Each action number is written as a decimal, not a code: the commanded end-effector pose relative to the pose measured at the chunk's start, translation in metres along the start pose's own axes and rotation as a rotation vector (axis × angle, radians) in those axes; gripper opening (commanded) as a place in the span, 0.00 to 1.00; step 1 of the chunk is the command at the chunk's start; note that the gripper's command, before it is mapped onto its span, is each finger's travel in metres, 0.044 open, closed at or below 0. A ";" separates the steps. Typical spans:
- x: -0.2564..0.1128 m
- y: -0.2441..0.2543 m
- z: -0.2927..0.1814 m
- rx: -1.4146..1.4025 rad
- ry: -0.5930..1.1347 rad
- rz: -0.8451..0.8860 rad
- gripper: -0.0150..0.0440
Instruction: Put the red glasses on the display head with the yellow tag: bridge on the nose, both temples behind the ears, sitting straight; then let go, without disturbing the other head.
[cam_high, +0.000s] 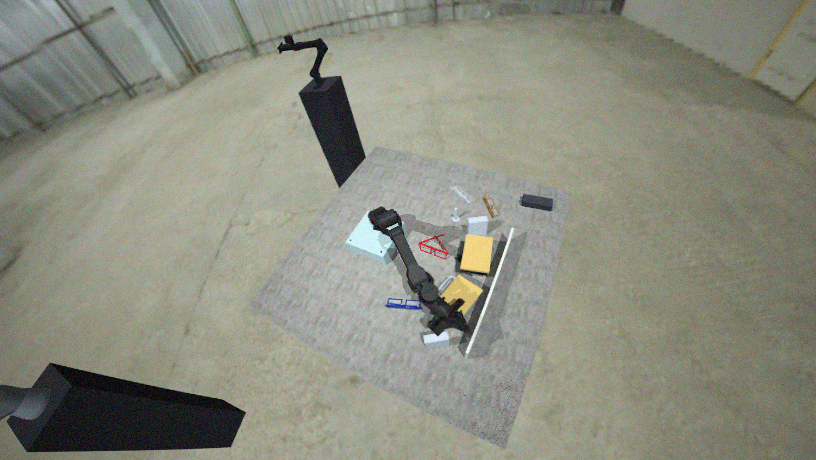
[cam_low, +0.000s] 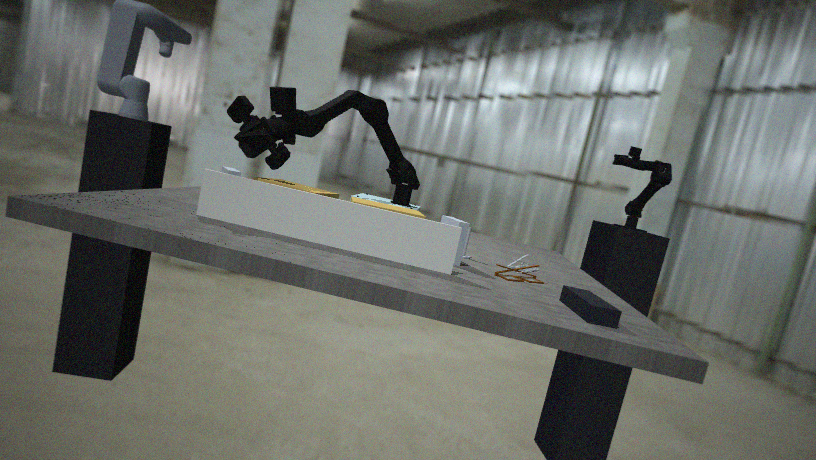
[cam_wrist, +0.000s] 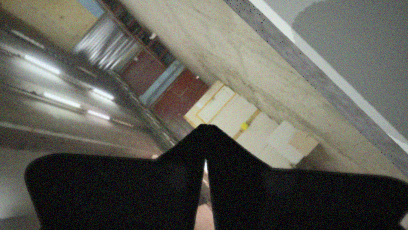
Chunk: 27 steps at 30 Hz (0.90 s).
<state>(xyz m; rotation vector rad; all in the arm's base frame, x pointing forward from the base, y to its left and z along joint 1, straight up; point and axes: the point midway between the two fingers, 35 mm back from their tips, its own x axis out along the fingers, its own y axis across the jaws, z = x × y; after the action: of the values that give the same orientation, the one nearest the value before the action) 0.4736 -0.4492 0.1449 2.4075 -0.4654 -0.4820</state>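
The red glasses (cam_high: 434, 249) lie on the grey table between the pale-blue box and the yellow-topped blocks, temples folded or crossing. My gripper (cam_high: 467, 328) (cam_low: 238, 137) (cam_wrist: 207, 131) is shut and empty. It hangs above the near end of the white panel, well away from the red glasses. Two yellow-topped pieces, one farther back (cam_high: 477, 253) and one nearer (cam_high: 464, 290), stand beside the white panel; my arm partly covers the nearer one. I cannot tell from these views whether they are the display heads, and no yellow tag can be made out on them.
A white upright panel (cam_high: 490, 291) (cam_low: 331, 222) runs beside the yellow-topped pieces. Blue glasses (cam_high: 403, 307), orange glasses (cam_high: 490, 206) (cam_low: 517, 278), clear glasses (cam_high: 461, 194), a white block (cam_high: 436, 341), a pale-blue box (cam_high: 365, 242) and a dark case (cam_high: 537, 202) (cam_low: 590, 306) are on the table.
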 end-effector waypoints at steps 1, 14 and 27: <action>0.009 -0.059 -0.043 -0.030 -0.032 -0.150 0.25; -0.021 -0.210 -0.139 -0.129 -0.090 -0.541 0.25; -0.146 -0.362 -0.209 -0.471 -0.267 -1.002 0.25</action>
<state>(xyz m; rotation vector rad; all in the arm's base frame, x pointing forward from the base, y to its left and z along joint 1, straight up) 0.5401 -0.0631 0.0989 2.1197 0.5919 -1.0947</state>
